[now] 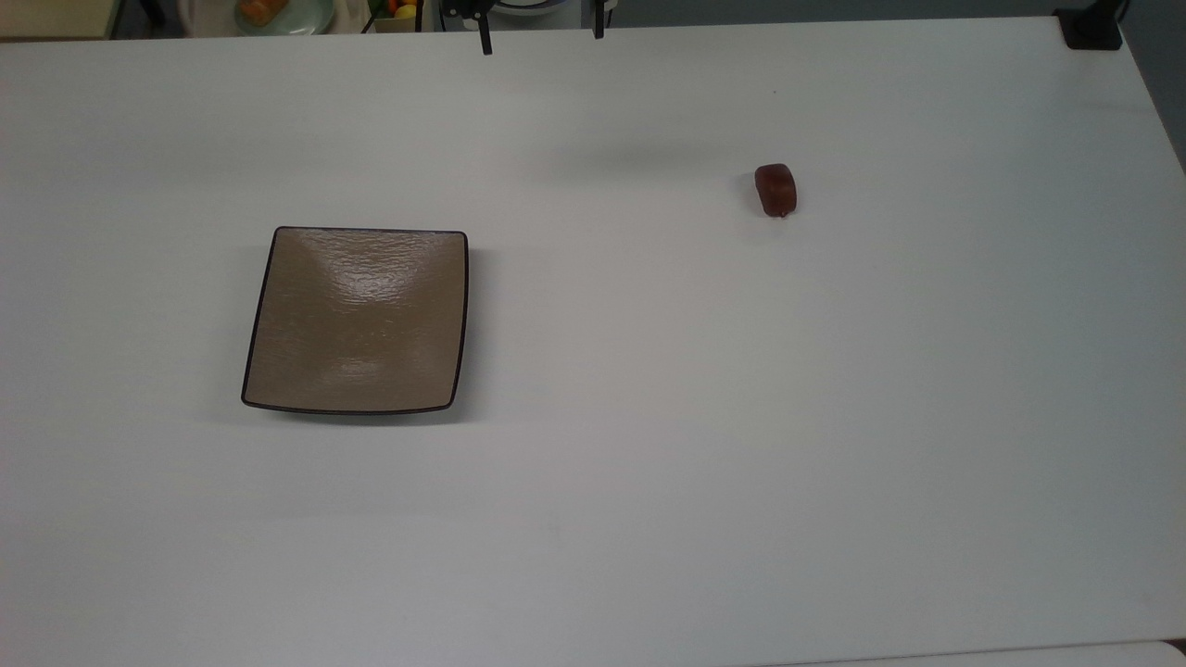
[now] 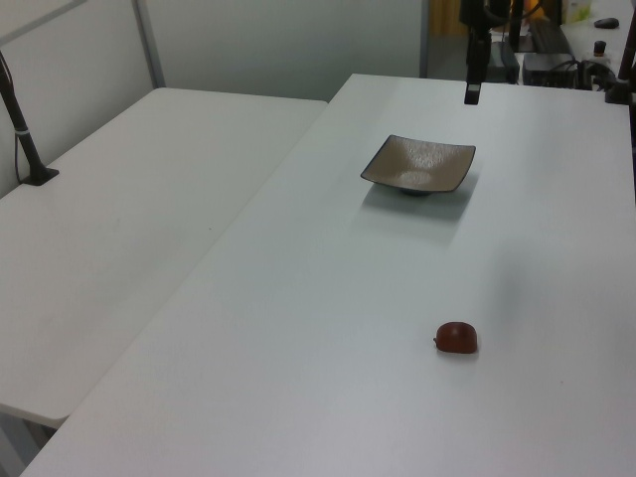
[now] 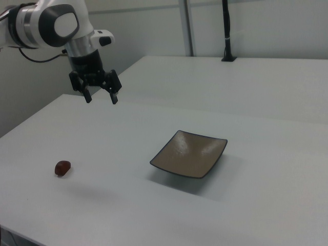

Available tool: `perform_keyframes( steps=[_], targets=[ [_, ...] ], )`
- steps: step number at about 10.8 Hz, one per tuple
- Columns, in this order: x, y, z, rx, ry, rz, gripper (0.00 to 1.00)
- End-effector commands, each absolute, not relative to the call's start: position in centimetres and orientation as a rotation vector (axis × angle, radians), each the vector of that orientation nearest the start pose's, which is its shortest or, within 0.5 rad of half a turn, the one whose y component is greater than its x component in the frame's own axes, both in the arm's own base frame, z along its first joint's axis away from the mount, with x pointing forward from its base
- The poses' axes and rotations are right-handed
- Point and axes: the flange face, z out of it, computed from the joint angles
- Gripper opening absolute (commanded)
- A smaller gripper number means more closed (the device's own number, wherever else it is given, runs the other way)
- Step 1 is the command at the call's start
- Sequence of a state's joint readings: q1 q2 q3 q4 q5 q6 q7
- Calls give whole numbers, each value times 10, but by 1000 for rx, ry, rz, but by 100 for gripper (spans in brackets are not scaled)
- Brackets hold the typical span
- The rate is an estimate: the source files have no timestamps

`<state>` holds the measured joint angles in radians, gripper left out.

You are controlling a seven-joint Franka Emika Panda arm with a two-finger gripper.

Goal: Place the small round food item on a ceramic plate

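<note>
Nearest in the right view, the small round food item (image 3: 62, 167) lies on the white desk (image 3: 128, 205), a glossy dark reddish-brown lump. Farther in, well apart from it, sits the ceramic plate (image 3: 188, 154), square and tan with a dark rim, bare. Higher up, my gripper (image 3: 101, 94) hangs above the desk, jaws wide apart and holding nothing, pointing down from my white arm (image 3: 46, 23).

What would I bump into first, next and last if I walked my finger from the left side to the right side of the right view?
The small round food item on the white table, then the open fingers of the gripper hanging above the table, then the ceramic plate.
</note>
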<state>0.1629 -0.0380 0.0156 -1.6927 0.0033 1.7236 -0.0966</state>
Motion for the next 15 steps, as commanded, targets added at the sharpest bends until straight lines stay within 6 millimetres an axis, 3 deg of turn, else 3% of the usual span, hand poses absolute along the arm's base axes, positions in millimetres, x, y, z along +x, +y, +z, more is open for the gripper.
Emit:
perform_keyframes(
  steps=[1, 12, 15],
  targets=[
    [543, 98, 602, -3081, -448, -137, 100],
    [542, 100, 604, -3089, -360, -129, 100],
    [541, 117, 595, -3087, -390, -102, 100]
  ],
)
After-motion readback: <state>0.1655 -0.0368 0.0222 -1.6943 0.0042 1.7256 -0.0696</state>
